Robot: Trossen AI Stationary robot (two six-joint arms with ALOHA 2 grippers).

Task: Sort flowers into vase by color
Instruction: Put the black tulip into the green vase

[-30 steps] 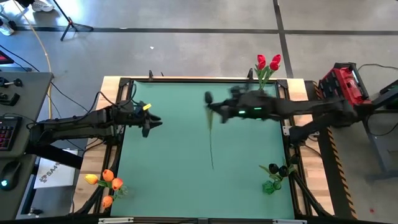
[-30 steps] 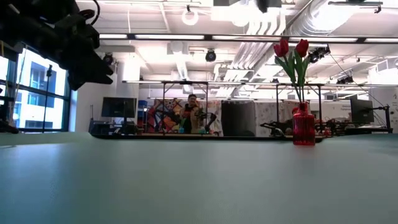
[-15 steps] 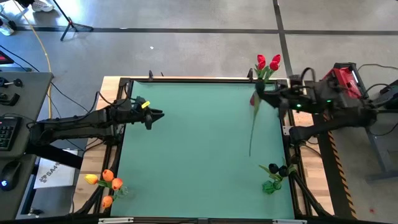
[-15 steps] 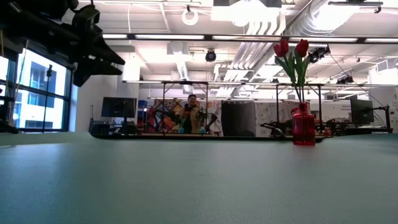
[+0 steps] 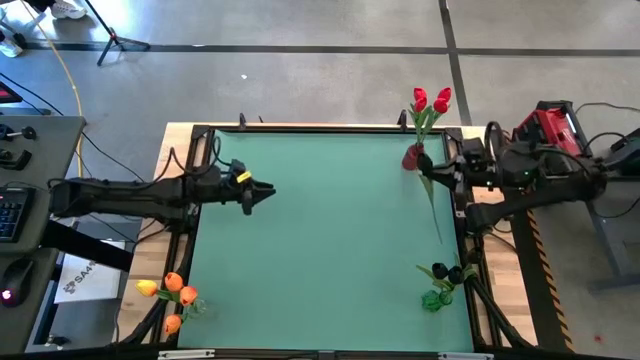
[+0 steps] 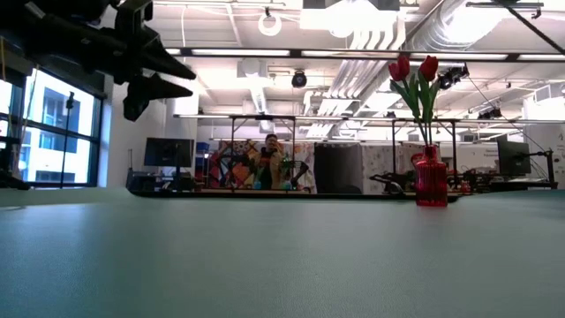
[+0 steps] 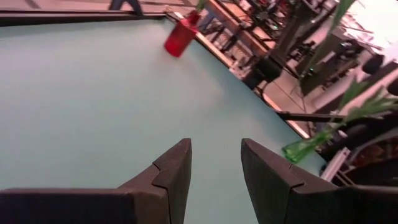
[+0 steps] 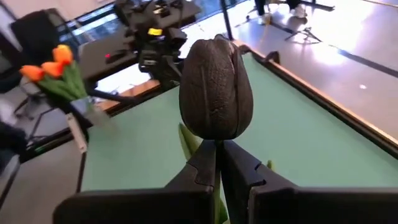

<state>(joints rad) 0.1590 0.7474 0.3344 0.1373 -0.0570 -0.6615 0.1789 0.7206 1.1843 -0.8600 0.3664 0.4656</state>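
Counted on the green table [image 5: 320, 220]: three vases, two arms, one flower outside any vase.

Landmark at one corner: the red vase [image 6: 431, 189], with two red tulips [image 5: 431, 99] upright in it.

Just beside the red vase, on the side toward the table's middle: right gripper [image 8: 217, 147], fingers [image 8: 202, 163] pressed together on the stem of one dark tulip [image 8: 216, 87], gripped right under the bud. Near-black bud in the wrist view, dark from above too. One long thin stem slanting out of the grip, away from the red vase and along the same table edge.

At the next corner down that edge from the red vase: green vase [image 5: 432, 298], holding dark tulips [image 5: 445, 272]. At least two heads made out; exact count cannot be told.

Diagonally opposite the red vase: third vase [image 5: 190, 308], with four orange and yellow tulips [image 5: 170, 292] in it.

Well apart from the red vase, across the full width of the table, raised above the surface: left gripper [image 7: 214, 155], pointing toward the red vase's side. Fingers [image 7: 171, 171] partly apart, nothing between them, nothing touched.

Far behind the red vase, out in the room: one person [image 6: 272, 161], too small for detail.
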